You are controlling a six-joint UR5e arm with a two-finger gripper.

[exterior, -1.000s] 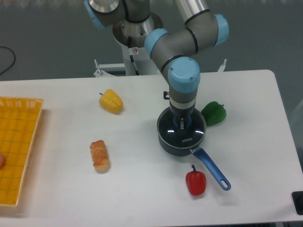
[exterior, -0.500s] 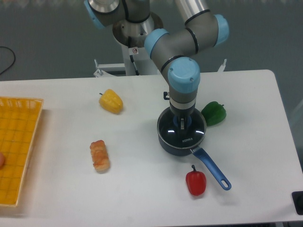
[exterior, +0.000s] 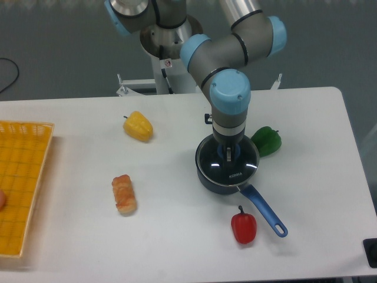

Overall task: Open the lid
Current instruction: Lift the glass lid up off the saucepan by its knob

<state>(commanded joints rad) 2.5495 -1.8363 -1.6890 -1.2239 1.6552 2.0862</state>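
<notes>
Centrally, item one: gripper, pointing straight down over the middle of the lid, its two fingers pressed against the blue knob from either side, so it is pinching the knob. Only the finger tips show below the wrist.

Item two: lid, round clear glass with a thin metal rim and white "KONKA" lettering near its front edge. It sits over the saucepan's mouth, offset slightly toward the right rim; whether it rests on the rim or is raised off it cannot be told from this view.

Item three: saucepan, dark blue, standing on the table right of centre; its long blue handle runs toward the front right, ending in a loop.

Item four: arm, grey with light blue joint caps, reaching forward from its base at the table's far edge and standing over the saucepan.

Item five: green pepper, just beside the saucepan on its far right side.

Item six: red pepper, in front of the saucepan, just left of the handle.

Item seven: yellow pepper, well to the left of the saucepan.

Item eight: bread roll, front left of the saucepan, apart from it.

Item nine: yellow basket, at the table's left edge.

Item ten: table, white.
</notes>
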